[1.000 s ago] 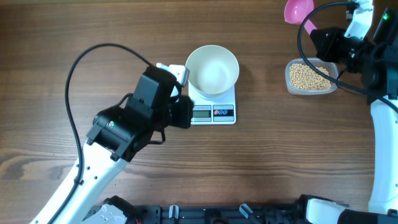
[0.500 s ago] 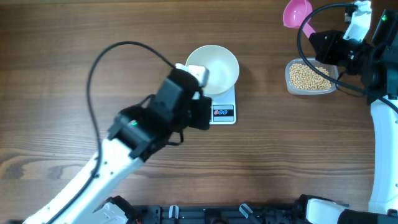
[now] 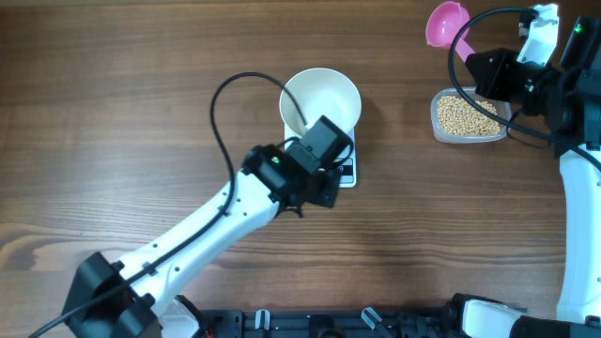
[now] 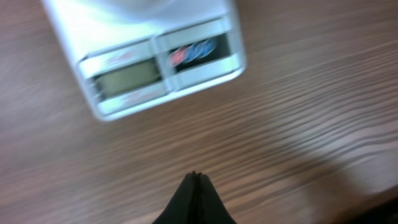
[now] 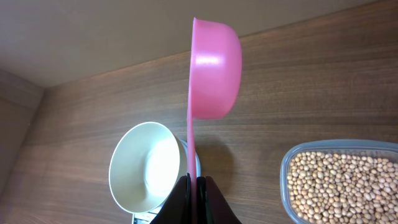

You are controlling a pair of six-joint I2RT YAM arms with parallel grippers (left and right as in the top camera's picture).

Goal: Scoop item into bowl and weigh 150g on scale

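The small beige beans point(image 3: 467, 115) lie heaped in a clear plastic tub point(image 3: 502, 131) at the right of the wooden table point(image 3: 141, 56), well apart from the round white bowl point(image 3: 321, 101) at the centre, whose smooth white inside shows to the overhead camera. The bowl stands on the far part of the white scale point(image 3: 347, 171), whose near edge, with its grey display and dark button panel, is mostly covered from above by the left arm's wrist. The left wrist camera, blurred, shows that near edge of the scale point(image 4: 155, 62) with the display on the left and the buttons on the right, and the left gripper point(image 4: 194, 177) over bare wood just on the near side of it, jaws pressed together with nothing between them. At the far right, the right gripper point(image 5: 193, 180) has its jaws clamped on the thin handle of a pink scoop point(image 5: 214, 68), which is held edge-on to the wrist camera with its cup away from the fingers. From above, the scoop's cup point(image 3: 445, 21) sits near the table's far edge, beyond the tub and slightly left of it. The right wrist view also takes in the bowl point(image 5: 144, 171) at lower left and the beans point(image 5: 339, 180) in the tub at lower right.
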